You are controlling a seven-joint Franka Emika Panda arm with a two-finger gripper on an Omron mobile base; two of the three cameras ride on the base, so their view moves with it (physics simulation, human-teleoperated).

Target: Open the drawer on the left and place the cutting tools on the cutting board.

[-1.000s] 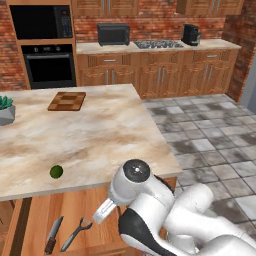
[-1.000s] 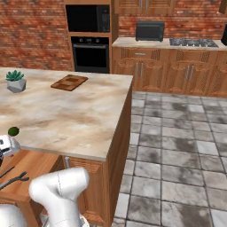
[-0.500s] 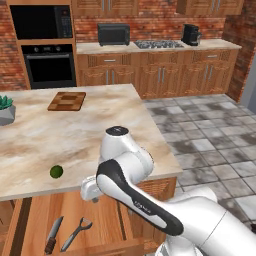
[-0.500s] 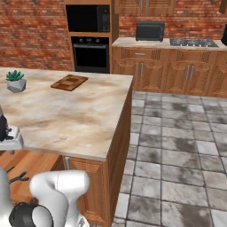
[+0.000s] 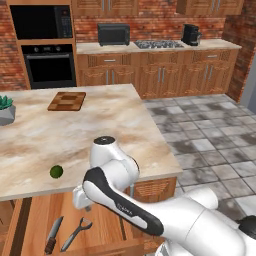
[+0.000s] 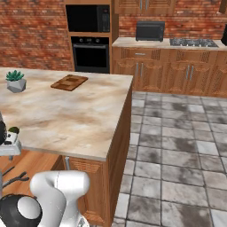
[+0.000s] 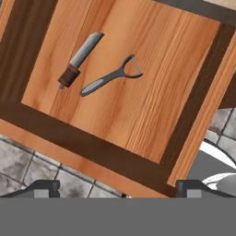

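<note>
The drawer [image 5: 32,220] stands pulled open below the island's near edge. On its wooden floor [image 7: 156,87] lie the two cutting tools: a knife [image 7: 81,59] with a dark handle and a forked peeler [image 7: 112,76], side by side, also seen as knife [image 5: 54,234] and peeler [image 5: 76,233]. My gripper [image 7: 117,189] hangs above the drawer's front wall, pointing down, open, with nothing between its fingertips [image 7: 46,188]. In the left base view the gripper [image 5: 81,201] is above and right of the tools. The checkered cutting board [image 5: 66,101] [image 6: 69,82] lies at the island's far side.
A small green fruit [image 5: 56,171] [image 6: 13,130] sits near the island's front edge, just above the open drawer. A potted plant [image 5: 4,110] [image 6: 16,81] stands far left on the marble counter [image 5: 100,130]. Tiled floor [image 6: 177,155] opens to the right.
The arm has swung up and leftward, bringing the hand over the open drawer. Both tools and the drawer have stayed in place.
</note>
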